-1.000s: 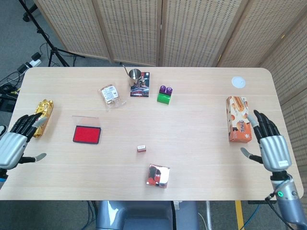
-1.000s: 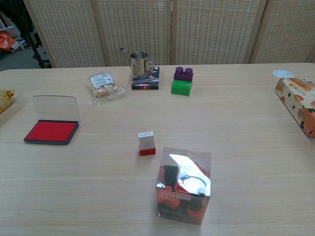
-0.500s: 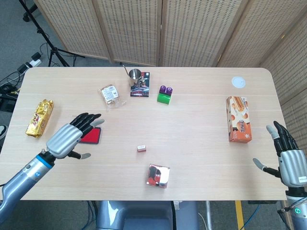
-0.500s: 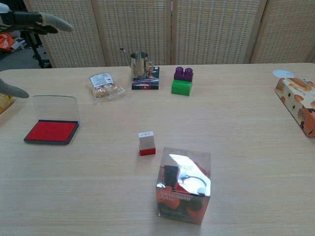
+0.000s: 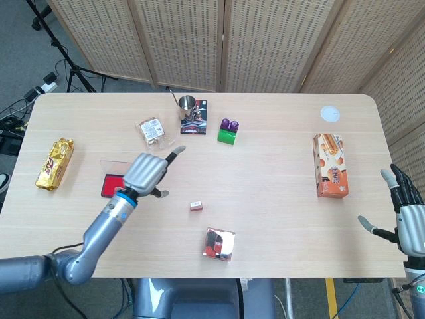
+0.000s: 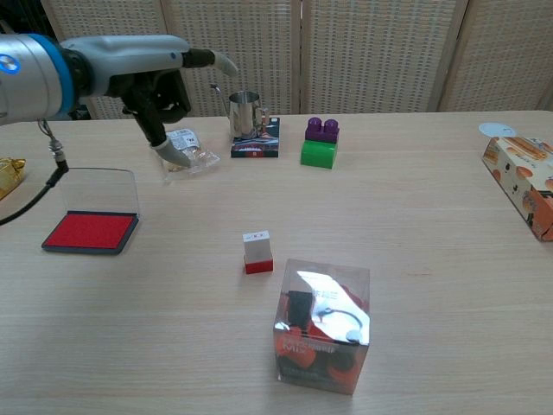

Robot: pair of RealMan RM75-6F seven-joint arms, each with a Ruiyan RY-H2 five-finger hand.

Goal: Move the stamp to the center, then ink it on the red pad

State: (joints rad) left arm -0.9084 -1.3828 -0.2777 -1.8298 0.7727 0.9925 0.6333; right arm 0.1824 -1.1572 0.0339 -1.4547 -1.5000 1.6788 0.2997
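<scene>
While nothing is held: approach stage, judged as the reach toward the stamp, lift not yet begun.
Step in hand: first half of the task, moving the stamp to the centre; inking not started.
Left hand (image 5: 147, 171): raised over the table (image 5: 279, 199), between pad and stamp; fingers apart, empty.
Right hand (image 5: 406, 219): off the table's right edge, well apart from everything; fingers spread, empty.
Stamp (image 6: 257, 252): upright on the table, just behind the clear box (image 6: 322, 325), well right of the pad; touching neither.
Stamp, look: small block, white upper part with a tiny printed label on top, red base.
Pad (image 6: 92, 231): red ink face up, dark tray, clear lid standing open at the far edge.
Next move calls for: lowering over the stamp, narrow pinch on the white sides, clear of the box; probably light and easily tipped.
</scene>
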